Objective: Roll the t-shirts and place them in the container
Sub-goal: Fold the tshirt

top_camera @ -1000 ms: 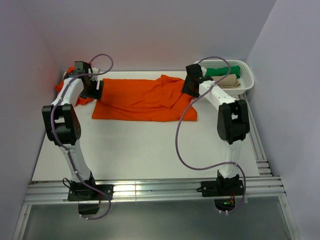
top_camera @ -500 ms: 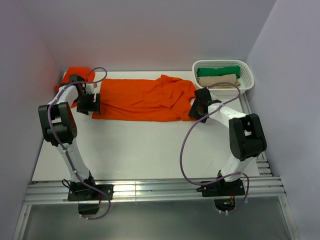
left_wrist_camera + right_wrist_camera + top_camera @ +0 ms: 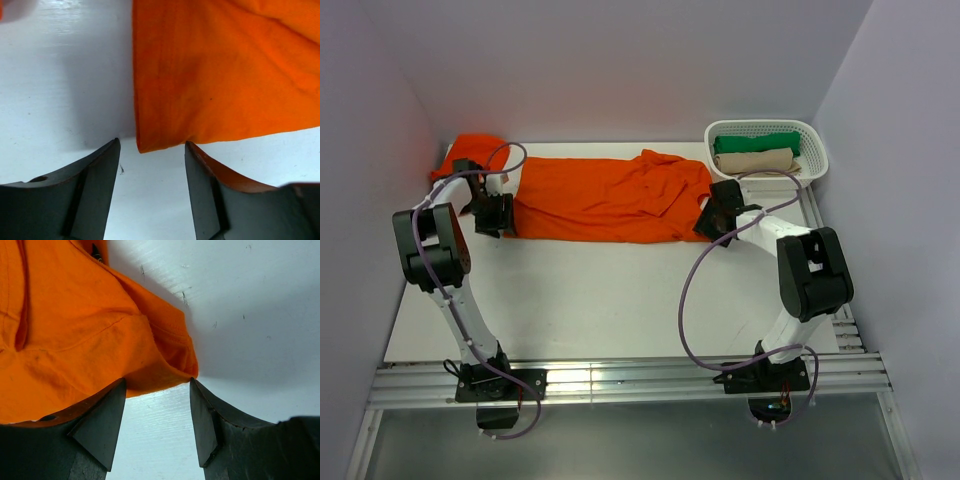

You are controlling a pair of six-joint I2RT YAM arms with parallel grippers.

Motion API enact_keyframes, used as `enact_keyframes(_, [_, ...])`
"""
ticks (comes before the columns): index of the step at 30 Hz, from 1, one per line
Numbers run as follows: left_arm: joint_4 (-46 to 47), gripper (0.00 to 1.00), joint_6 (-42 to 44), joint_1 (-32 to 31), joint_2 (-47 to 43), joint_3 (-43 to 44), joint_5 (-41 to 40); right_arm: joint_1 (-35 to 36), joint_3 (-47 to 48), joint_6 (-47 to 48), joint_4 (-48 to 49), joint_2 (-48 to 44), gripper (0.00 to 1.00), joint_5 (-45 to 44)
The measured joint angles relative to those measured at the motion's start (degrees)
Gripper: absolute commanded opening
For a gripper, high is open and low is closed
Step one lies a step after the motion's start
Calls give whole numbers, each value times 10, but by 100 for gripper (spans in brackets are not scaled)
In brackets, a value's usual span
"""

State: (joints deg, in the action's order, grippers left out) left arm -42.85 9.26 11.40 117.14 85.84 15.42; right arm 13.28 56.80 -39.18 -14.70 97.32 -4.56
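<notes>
One bright orange t-shirt (image 3: 605,200) lies spread flat across the back of the white table. A second orange t-shirt (image 3: 472,148) is bunched in the far left corner. My left gripper (image 3: 492,215) is low at the spread shirt's near left corner. In the left wrist view the left gripper (image 3: 151,144) is open, and the shirt's corner (image 3: 150,142) lies just at the fingertips, not pinched. My right gripper (image 3: 718,217) is at the shirt's near right corner. The right gripper (image 3: 157,382) is open too, with the shirt's hem (image 3: 160,375) right ahead of its tips.
A white mesh basket (image 3: 817,152) at the back right holds a green folded cloth (image 3: 755,143) and a beige one (image 3: 755,162). Walls close in on the left, back and right. A metal rail (image 3: 620,380) runs along the near edge.
Both arms have come down and toward me, from the shirt's far side to its near corners. The left jaws have narrowed a little.
</notes>
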Motion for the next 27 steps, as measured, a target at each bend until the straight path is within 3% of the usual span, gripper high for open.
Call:
enact_keyframes(7, [6, 41, -4, 7, 2, -1, 2, -2, -12, -8, 15, 0, 55, 2])
enact_keyframes(12, [5, 19, -14, 7, 10, 6, 4, -4, -15, -11, 15, 6, 37, 1])
enact_keyframes(13, [4, 12, -14, 7, 13, 8, 7, -4, -15, -11, 14, 8, 28, 0])
enact_keyframes(16, [2, 2, -16, 7, 17, 13, 14, -4, -12, -9, 14, 14, 21, -3])
enact_keyframes(20, [2, 0, -16, 7, 17, 13, 17, -4, -8, -3, 7, 15, 13, -8])
enact_keyframes(27, [10, 0, -11, 6, 6, -2, 14, -4, 4, 19, -34, 14, 11, -41])
